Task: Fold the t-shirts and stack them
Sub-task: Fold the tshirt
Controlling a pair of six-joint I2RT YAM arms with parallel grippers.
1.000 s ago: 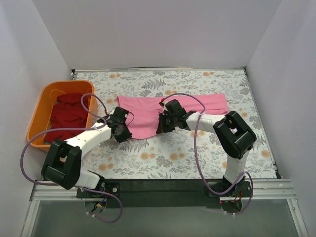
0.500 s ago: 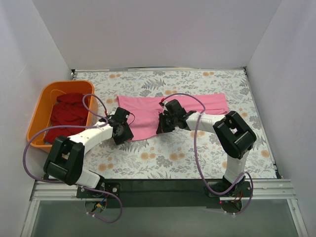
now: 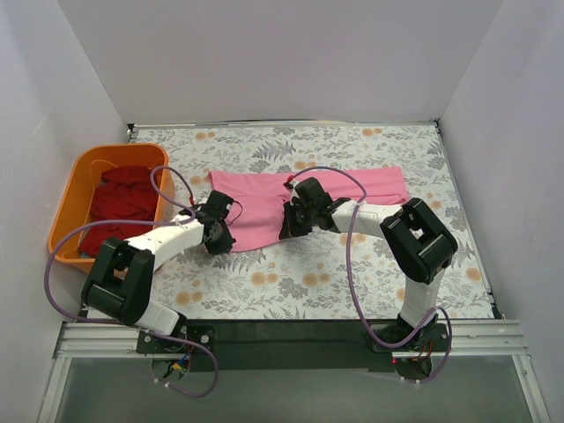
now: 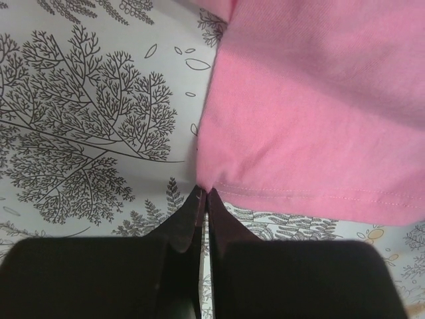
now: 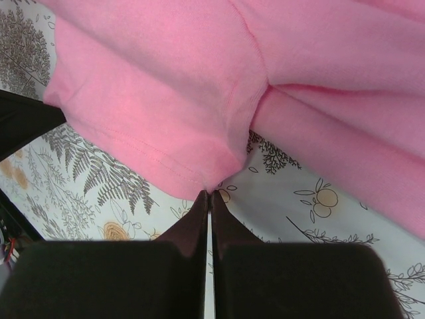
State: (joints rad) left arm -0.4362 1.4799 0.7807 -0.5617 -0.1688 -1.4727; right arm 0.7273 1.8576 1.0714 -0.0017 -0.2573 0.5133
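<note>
Swinging in from a second ago, the left gripper sits clamped on the near-left hem corner of the pink t-shirt, spread toward the far edge of the table; the right gripper pinches its hem too. Such shallow bites could slip on lifting, skewing the fold.

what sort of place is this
Probably a lab test cell, not a home: plain white walls box in a floral-covered table, with two robot arms mounted on a metal frame.

Bright, even, diffuse light on my feeds; soft shadows lie beneath the left end effector. Its black fingers blur nearest the wrist lens.
</note>
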